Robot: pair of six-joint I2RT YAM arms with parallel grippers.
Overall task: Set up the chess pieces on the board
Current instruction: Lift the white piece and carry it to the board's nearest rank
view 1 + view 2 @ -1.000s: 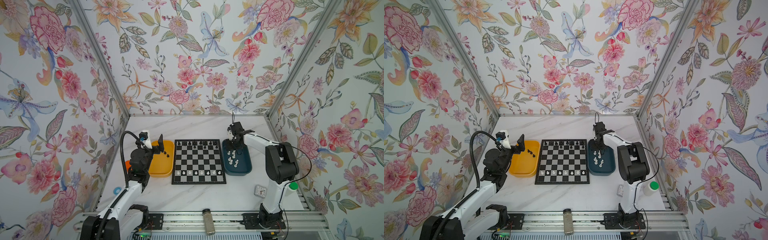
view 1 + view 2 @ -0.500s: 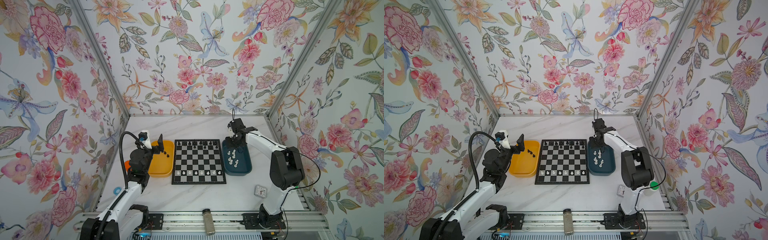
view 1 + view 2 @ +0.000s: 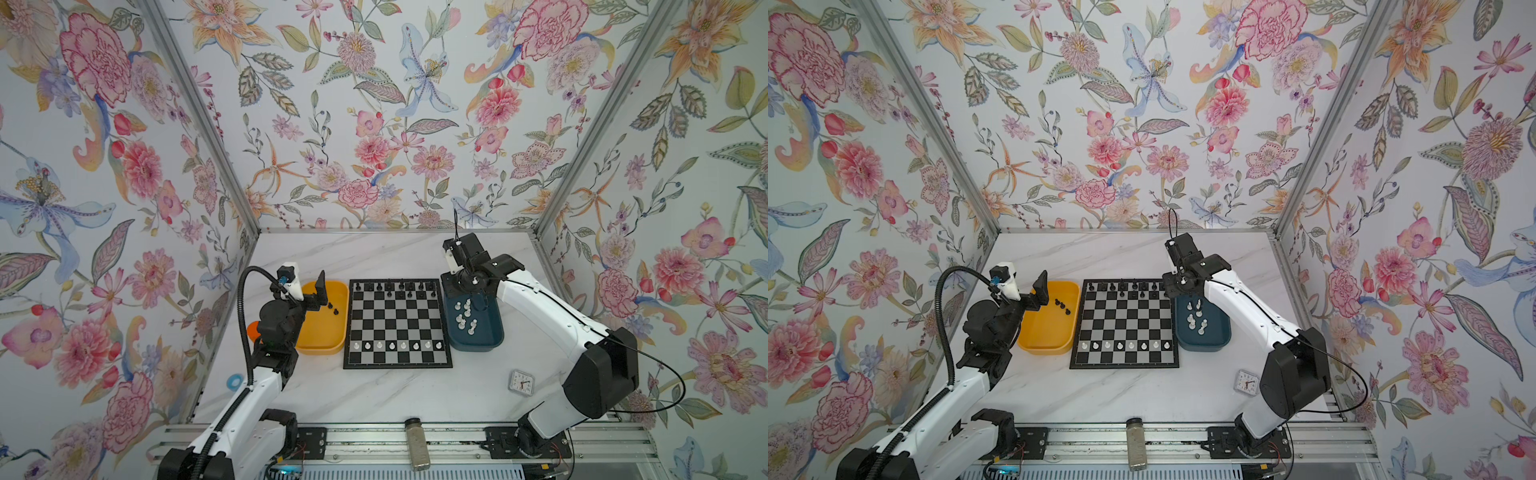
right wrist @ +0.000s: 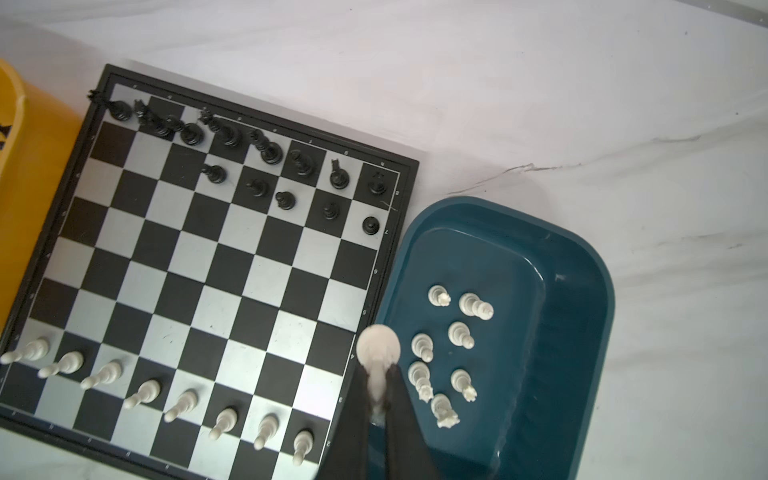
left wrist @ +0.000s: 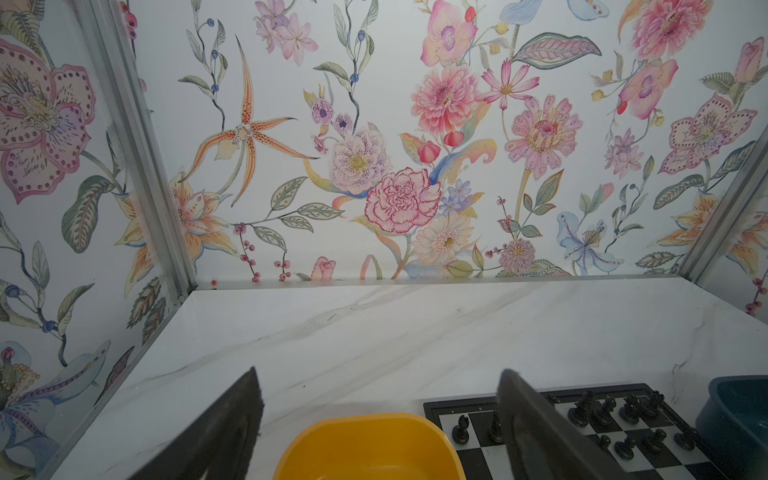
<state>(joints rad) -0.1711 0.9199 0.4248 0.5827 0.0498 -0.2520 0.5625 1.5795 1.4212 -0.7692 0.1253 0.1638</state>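
One board (image 3: 397, 324), one yellow tray (image 3: 320, 334), one blue tray (image 3: 488, 332), one clock (image 3: 521, 382) and one jar (image 3: 417, 444) are being counted. Eight white chess pieces (image 3: 391, 345) are being carried on the board, seven in the blue tray, and one white chess piece (image 4: 378, 349) is being pinched by the right gripper (image 4: 377, 380). Thirteen black chess pieces (image 3: 388, 286) are being carried on the board, three in the yellow tray
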